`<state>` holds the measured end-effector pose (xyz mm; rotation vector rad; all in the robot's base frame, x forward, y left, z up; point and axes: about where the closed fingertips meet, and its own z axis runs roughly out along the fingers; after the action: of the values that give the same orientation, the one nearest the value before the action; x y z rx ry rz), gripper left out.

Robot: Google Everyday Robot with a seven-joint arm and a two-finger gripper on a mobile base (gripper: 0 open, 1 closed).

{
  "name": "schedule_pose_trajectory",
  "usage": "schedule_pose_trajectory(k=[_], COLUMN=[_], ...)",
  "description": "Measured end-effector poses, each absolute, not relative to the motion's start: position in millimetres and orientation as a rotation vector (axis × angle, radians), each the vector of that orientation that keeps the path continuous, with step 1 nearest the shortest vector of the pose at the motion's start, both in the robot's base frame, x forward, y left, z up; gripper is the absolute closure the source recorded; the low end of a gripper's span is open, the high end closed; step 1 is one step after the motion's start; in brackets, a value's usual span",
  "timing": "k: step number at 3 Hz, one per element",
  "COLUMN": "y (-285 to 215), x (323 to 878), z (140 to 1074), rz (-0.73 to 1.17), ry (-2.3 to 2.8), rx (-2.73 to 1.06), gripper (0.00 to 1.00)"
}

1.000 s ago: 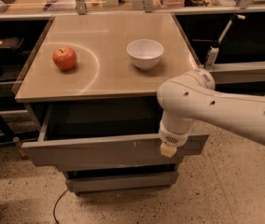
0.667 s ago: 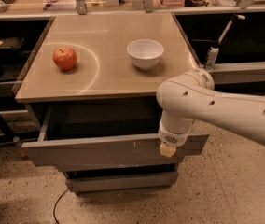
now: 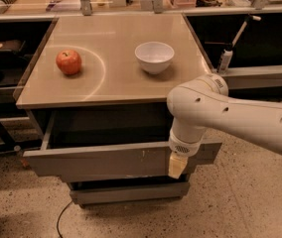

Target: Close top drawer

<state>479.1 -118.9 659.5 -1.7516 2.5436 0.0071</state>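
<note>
The top drawer (image 3: 106, 160) is a wide grey box drawer, pulled out from under the beige tabletop, with its dark inside showing. Its tall flat front panel has small pale chip marks near the middle. My gripper (image 3: 176, 165) hangs from the white arm at the right part of the drawer front, its pale tip pointing down against the panel. The arm comes in from the right and hides part of the drawer just left of its right end.
A red apple (image 3: 68, 62) and a white bowl (image 3: 154, 56) sit on the tabletop (image 3: 116, 83). A shorter grey drawer front (image 3: 131, 192) shows below. Dark shelving stands left and right. A cable lies on the speckled floor.
</note>
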Motion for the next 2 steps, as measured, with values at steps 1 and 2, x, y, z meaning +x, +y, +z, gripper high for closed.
schedule_pose_trajectory(k=[1,2], y=[-118.9,-118.9], x=[479.1,479.1], z=[659.5,659.5], rz=[0.007,0.007], ry=[2.544,2.544], rx=[-1.752,-1.752], gripper=[0.0,0.0])
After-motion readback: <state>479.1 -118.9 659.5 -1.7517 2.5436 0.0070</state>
